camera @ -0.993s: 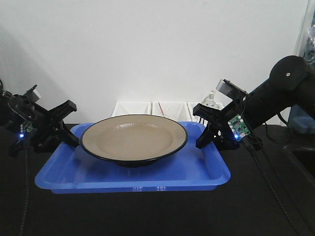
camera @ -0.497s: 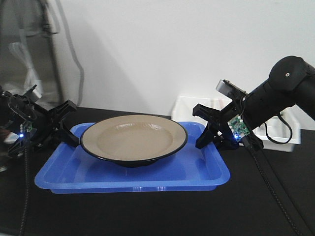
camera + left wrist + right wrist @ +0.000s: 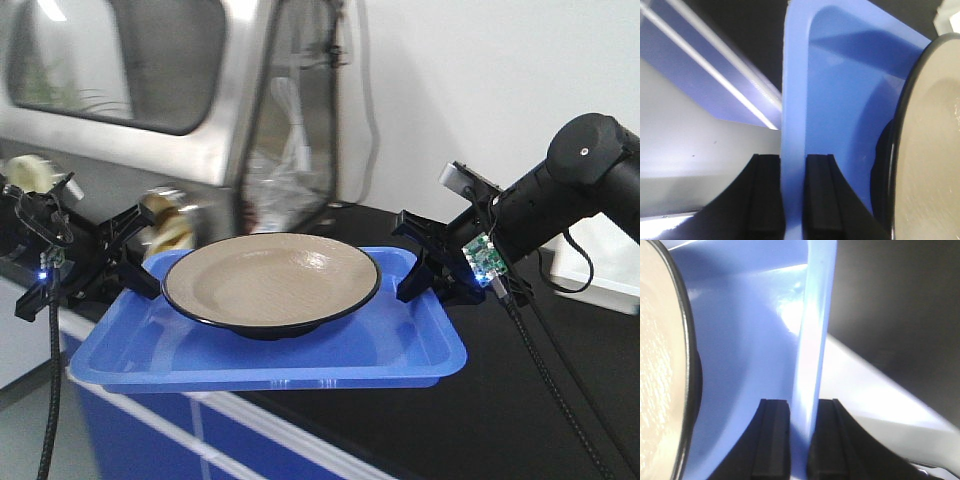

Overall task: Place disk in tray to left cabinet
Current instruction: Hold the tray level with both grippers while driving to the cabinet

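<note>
The tan disk (image 3: 272, 280) with its black rim lies in the middle of the blue tray (image 3: 300, 355), which hangs level in the air between my two arms. My left gripper (image 3: 135, 270) is shut on the tray's left rim. In the left wrist view its black fingers (image 3: 765, 195) pinch that rim (image 3: 792, 100), with the disk (image 3: 935, 150) at the right. My right gripper (image 3: 415, 265) is shut on the right rim. The right wrist view shows the rim (image 3: 812, 340) between the fingers (image 3: 772, 440), and the disk (image 3: 660, 365) at the left. The blue cabinet fronts are in view at lower left.
A stainless steel housing with a window (image 3: 130, 90) and a glass door (image 3: 295, 130) stands behind the tray at upper left. Below the tray runs a black countertop (image 3: 560, 400) with blue cabinet fronts (image 3: 150, 440) under it. A white box (image 3: 600, 265) sits at far right.
The background has swung: the white wall and white bins gave way to the steel housing and counter edge. Tray, disk and both grippers keep the same pose in the view.
</note>
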{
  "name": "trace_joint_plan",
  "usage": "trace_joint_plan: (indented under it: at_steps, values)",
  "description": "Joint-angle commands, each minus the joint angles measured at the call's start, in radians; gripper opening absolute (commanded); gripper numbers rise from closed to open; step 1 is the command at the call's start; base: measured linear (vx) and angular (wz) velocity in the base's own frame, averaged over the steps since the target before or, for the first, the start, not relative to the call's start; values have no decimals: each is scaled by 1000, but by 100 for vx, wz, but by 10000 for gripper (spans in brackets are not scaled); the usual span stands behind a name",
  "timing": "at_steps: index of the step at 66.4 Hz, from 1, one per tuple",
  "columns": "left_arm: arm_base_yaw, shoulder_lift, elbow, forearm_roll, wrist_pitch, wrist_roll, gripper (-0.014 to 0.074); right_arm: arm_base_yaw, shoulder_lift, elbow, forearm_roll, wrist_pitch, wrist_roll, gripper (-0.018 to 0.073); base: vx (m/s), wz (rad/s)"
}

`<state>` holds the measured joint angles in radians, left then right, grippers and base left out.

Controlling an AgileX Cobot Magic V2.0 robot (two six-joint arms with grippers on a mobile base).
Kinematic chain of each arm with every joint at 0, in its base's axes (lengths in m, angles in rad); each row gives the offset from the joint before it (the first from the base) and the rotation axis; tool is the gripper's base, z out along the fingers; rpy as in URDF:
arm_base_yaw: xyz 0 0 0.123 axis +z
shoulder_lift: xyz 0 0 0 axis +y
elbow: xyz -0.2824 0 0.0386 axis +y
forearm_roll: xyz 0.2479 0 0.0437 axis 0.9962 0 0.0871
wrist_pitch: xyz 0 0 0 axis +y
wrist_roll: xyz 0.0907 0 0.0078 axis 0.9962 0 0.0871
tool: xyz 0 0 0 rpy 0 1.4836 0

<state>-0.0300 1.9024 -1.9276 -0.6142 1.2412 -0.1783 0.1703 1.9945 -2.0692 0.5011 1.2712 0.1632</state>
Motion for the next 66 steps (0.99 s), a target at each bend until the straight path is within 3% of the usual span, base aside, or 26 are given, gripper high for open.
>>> trace_joint_plan:
  at_steps: [1,66]
  values:
    - [-27,-67,-38,-201,14,-15,-1,27,-71,-37,184,0,-12,-5,-6,69]
    - [-27,-67,-38,-201,14,-15,0,27,-71,-37,184,0,-12,-5,3,66]
